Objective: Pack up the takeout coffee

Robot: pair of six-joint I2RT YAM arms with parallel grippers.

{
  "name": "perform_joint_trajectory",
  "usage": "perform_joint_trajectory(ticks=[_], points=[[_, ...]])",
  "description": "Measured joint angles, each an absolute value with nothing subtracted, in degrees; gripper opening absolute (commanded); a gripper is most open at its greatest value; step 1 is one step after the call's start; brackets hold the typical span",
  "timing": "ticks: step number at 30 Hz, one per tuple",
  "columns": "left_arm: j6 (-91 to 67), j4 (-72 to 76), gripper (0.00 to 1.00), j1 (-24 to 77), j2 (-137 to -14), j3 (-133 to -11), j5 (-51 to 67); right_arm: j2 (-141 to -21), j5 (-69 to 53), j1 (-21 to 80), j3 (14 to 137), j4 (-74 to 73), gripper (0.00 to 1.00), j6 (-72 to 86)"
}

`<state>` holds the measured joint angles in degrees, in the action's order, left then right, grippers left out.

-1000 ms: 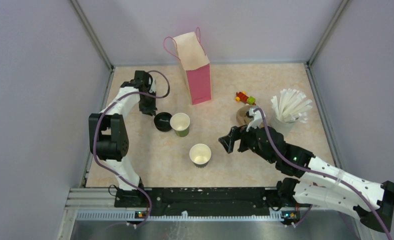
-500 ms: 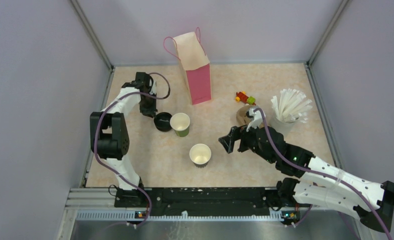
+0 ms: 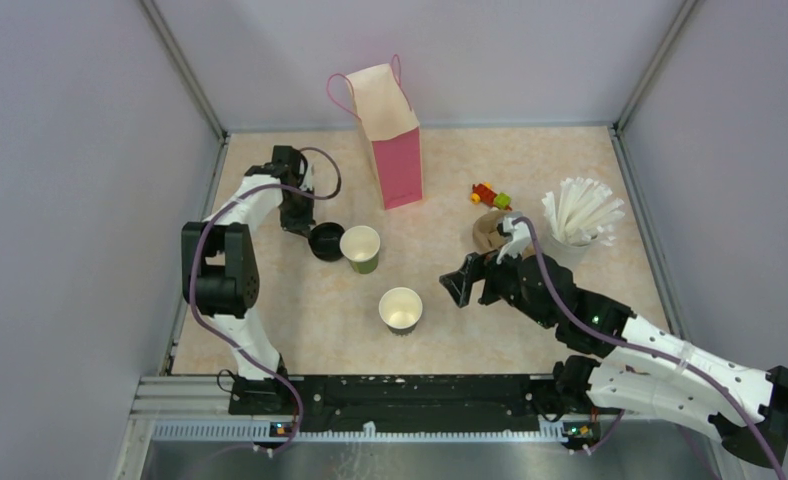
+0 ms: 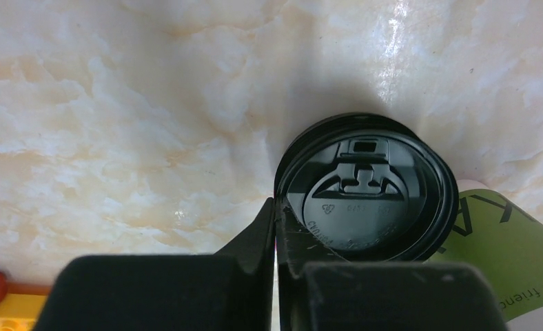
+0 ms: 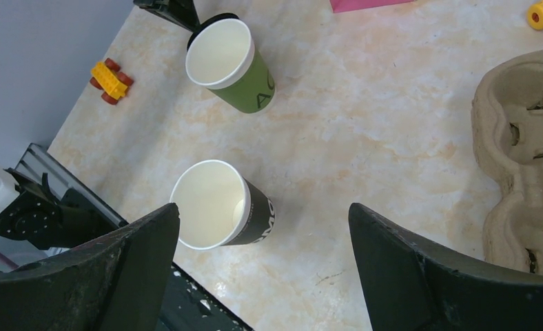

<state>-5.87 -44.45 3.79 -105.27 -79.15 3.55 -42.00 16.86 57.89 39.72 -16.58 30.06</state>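
By the clenched left jaws, just over the rim of the black lid point(image 4: 369, 193), lying on the worktop point(image 4: 117, 103) just beside the green cup point(image 4: 510, 255), is being pinched, so a slip or a knocked cup is being risked, while the right jaws are being held released near the black cup point(image 5: 217, 207).

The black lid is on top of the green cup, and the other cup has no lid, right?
No. The black lid lies on the table beside the open green cup, as the top view shows. The other cup indeed has no lid.
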Motion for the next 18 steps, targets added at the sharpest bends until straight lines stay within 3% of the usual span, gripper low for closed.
perform_joint_trajectory(ticks=[8,11,13,18], points=[[-6.1,-45.3,0.00,3.8,-104.8,-79.2,3.7,-42.0,16.9,57.9,39.7,-17.4,0.91,30.1],[-6.2,-45.6,0.15,3.8,-103.5,-79.4,3.6,-42.0,16.8,57.9,39.7,-17.4,0.91,30.2],[-6.4,-45.7,0.00,3.8,-103.1,-79.7,3.6,-42.0,16.8,57.9,39.7,-17.4,0.91,30.2],[-7.0,-45.8,0.00,3.8,-103.0,-79.8,4.1,-42.0,16.8,57.9,39.7,-17.4,0.91,30.6]])
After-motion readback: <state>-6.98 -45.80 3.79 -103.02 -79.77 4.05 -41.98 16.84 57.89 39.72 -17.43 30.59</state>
